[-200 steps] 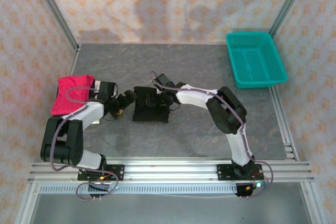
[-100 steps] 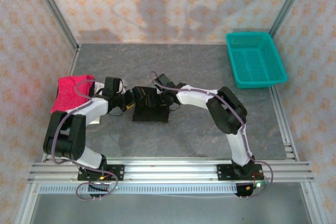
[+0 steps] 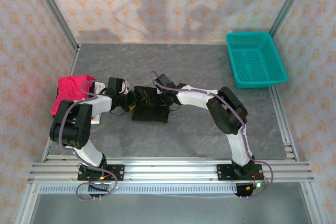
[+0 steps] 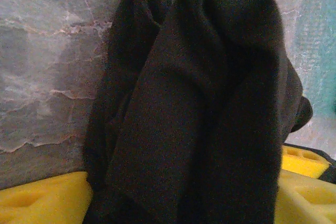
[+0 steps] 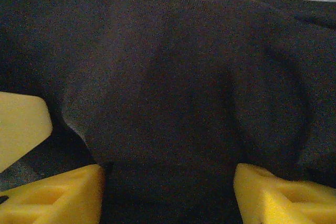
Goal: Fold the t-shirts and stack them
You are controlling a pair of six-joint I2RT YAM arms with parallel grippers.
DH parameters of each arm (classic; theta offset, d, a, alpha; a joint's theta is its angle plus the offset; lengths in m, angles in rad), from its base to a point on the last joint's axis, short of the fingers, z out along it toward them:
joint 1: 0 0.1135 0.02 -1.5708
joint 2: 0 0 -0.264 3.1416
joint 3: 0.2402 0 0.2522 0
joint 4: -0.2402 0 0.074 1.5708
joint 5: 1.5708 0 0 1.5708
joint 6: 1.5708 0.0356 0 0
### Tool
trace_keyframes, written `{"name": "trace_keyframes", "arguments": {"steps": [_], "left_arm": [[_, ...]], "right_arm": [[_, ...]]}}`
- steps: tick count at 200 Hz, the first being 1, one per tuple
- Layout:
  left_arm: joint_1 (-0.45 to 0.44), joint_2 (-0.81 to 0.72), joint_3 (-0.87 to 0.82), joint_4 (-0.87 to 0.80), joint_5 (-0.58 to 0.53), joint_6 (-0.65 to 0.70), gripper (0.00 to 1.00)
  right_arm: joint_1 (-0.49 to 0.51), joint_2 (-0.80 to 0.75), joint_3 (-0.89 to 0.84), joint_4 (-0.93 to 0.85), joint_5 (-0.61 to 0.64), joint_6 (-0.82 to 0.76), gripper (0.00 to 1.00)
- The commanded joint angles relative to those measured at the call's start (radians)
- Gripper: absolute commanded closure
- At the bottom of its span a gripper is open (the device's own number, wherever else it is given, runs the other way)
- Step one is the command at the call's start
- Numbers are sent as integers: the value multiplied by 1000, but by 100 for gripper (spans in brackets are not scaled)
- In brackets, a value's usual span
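The black t-shirt (image 3: 151, 107) lies folded into a small bundle at the middle of the table, its emblem hidden. My left gripper (image 3: 132, 102) is at the bundle's left edge. In the left wrist view a thick fold of the black t-shirt (image 4: 210, 103) rises between the wide-apart yellow fingers (image 4: 42, 203) of the open left gripper (image 4: 181, 200). My right gripper (image 3: 159, 98) is over the bundle's far right part. It is open (image 5: 168, 195), and the black cloth (image 5: 173, 87) lies between its spread fingers (image 5: 58, 198). The crimson-pink t-shirt (image 3: 71, 92) lies folded at the left.
A teal mesh basket (image 3: 255, 59) stands at the back right corner. Metal frame posts and patterned walls close in the grey stone-look table (image 3: 199, 135). The left arm's elbow (image 3: 73, 121) stands beside the pink shirt.
My left gripper has slid right from beside the pink shirt up to the black bundle's left edge, and its elbow has risen. The right arm and both shirts have stayed in place.
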Motion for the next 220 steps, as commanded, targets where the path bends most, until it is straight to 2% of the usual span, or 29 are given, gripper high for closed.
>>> {"name": "trace_keyframes", "arguments": {"steps": [1, 21, 50, 67, 81, 116, 131, 149, 165, 220], "left_arm": [[-21, 52, -8, 49, 43, -14, 21], [-32, 58, -33, 129, 108, -71, 24], [-35, 30, -48, 113, 84, -63, 36], [-35, 32, -34, 78, 66, -42, 48], [-34, 44, -23, 64, 53, -33, 63], [-33, 48, 21, -15, 11, 17, 86], [-33, 22, 45, -93, -31, 68, 100], [-35, -18, 67, -187, -86, 129, 100], [-45, -51, 90, -275, -165, 190, 100], [-152, -138, 172, -486, -436, 288, 100]], "right_arm": [[12, 51, -36, -95, -28, 20, 34], [12, 55, -35, -91, -30, 21, 34], [12, 62, -36, -81, -38, 26, 34], [12, 62, -35, -75, -43, 28, 34], [12, 60, -35, -75, -43, 26, 34], [12, -2, -73, -45, -38, 21, 34], [12, -69, -127, 9, -25, 19, 27], [12, -167, -207, 83, 7, 8, 15], [11, -246, -272, 136, 42, -3, 10], [10, -384, -371, 185, 86, -75, 8]]}}
